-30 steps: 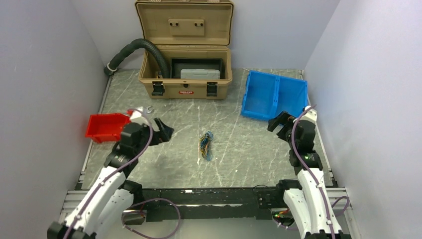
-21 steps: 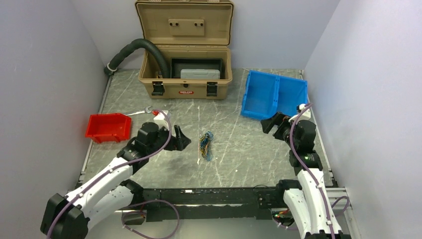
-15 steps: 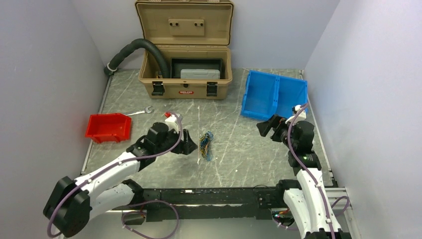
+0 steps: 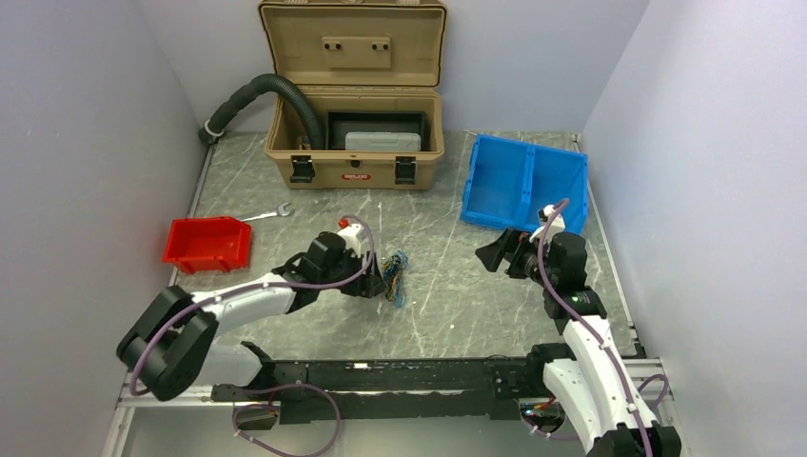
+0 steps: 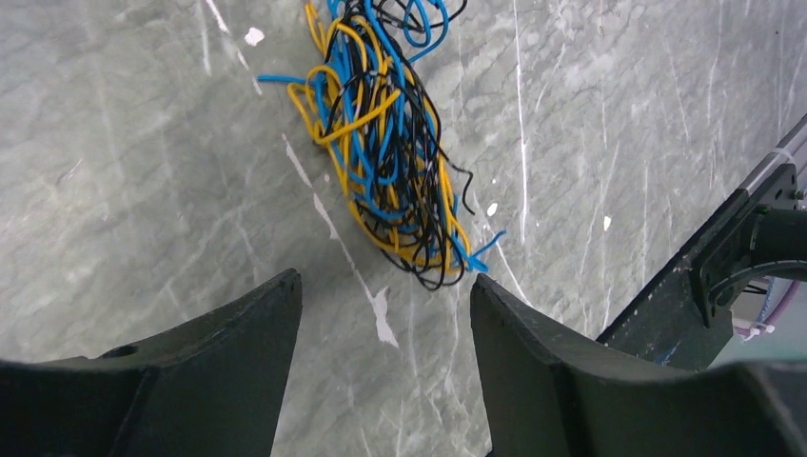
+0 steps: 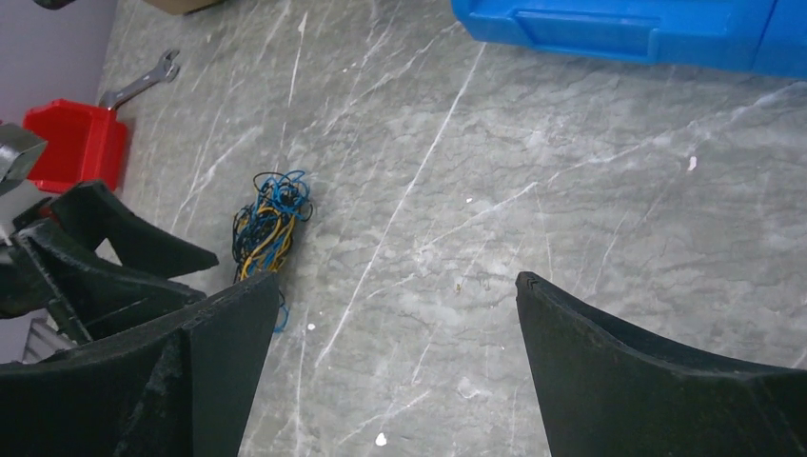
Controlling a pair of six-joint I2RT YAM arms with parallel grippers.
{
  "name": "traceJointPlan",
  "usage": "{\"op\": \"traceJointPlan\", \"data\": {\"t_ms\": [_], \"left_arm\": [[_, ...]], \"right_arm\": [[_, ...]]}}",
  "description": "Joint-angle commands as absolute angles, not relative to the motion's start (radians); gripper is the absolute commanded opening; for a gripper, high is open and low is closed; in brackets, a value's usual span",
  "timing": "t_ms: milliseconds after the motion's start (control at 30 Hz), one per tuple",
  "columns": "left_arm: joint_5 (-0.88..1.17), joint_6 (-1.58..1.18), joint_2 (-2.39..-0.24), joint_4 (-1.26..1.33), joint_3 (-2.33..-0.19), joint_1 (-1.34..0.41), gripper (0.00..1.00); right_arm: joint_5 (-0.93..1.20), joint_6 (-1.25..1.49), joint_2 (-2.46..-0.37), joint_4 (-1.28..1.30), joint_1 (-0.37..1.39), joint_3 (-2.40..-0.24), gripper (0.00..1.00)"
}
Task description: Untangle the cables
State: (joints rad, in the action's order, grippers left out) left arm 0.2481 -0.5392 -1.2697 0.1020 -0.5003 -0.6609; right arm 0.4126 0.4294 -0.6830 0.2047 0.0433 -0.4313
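The cables point(image 4: 393, 276) lie on the grey marble table as one tangled bunch of thin blue, yellow-orange and black wires. In the left wrist view the cables point(image 5: 390, 152) sit just ahead of the fingertips, the nearest loops almost level with them. My left gripper point(image 4: 374, 278) is low at the bunch's left side, open, with only bare table between its fingers point(image 5: 383, 281). My right gripper point(image 4: 490, 255) hangs to the right of the bunch, well apart from it, open wide and empty point(image 6: 397, 280). Its view shows the cables point(image 6: 266, 224) at the left.
An open tan toolbox point(image 4: 354, 143) stands at the back, with a black ribbed hose point(image 4: 257, 95) running into it. A blue bin point(image 4: 523, 181) is back right. A red bin point(image 4: 205, 243) and a wrench point(image 4: 269, 213) are at the left. Walls close both sides.
My left arm has swung right from beside the red bin to the cables, and its jaws have narrowed somewhat. My right gripper has moved left toward the middle of the table.
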Motion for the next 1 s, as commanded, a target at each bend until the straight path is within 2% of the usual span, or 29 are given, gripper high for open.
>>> {"op": "traceJointPlan", "data": {"t_ms": [0,167,233,333,400,733,967], "left_arm": [[0.258,-0.57,-1.355,0.196,-0.574,-0.684,0.68],[0.289,-0.602,-1.435,0.299,-0.576,-0.69,0.66],[0.298,-0.602,-1.459,0.32,-0.583,-0.691,0.59],[0.304,-0.582,-1.502,0.312,-0.609,-0.69,0.3],[0.302,-0.564,-1.513,0.308,-0.62,-0.691,0.01],[0.44,-0.399,-1.423,0.531,-0.522,-0.69,0.0],[0.593,-0.352,-1.459,0.631,-0.568,-0.69,0.0]], "right_arm": [[0.419,0.423,-0.705,0.143,0.071,-0.45,0.96],[0.401,0.428,-0.707,0.141,0.098,-0.445,0.96],[0.398,0.428,-0.709,0.142,0.108,-0.442,0.96],[0.398,0.432,-0.714,0.136,0.123,-0.433,0.94],[0.401,0.439,-0.722,0.125,0.138,-0.424,0.94],[0.417,0.481,-0.803,0.043,0.229,-0.388,0.92],[0.485,0.547,-0.857,-0.112,0.258,-0.359,0.89]]}}
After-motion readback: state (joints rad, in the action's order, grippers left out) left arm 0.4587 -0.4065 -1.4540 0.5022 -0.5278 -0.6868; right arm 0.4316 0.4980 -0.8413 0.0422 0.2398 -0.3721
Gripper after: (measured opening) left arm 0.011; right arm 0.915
